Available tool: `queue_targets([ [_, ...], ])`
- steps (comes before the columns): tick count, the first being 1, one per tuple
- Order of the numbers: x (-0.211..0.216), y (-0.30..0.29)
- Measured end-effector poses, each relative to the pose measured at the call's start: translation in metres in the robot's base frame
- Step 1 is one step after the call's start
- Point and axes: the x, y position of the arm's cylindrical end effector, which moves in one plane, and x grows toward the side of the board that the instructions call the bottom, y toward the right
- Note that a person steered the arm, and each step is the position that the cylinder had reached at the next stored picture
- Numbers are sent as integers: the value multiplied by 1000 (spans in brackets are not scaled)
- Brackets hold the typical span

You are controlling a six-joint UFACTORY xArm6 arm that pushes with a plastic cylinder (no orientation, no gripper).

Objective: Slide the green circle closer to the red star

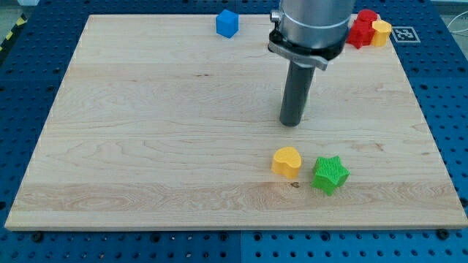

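My tip (291,124) rests on the board's middle right, above a yellow heart (287,161) and a green star (330,174), clear of both. Red blocks (361,31) sit at the view's top right, partly hidden behind the arm; I cannot make out their shape. A yellow block (381,32) touches them on the right. No green circle shows; the arm's body hides part of the top edge.
A blue cube (227,23) stands near the board's top edge, left of the arm. The wooden board (146,146) lies on a blue perforated table (22,88). A marker tag (404,33) lies off the board's top right corner.
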Motion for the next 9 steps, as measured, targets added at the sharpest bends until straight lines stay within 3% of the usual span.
queue_targets([
  [2,-47,-5],
  [4,-66,-5],
  [9,-83,83],
])
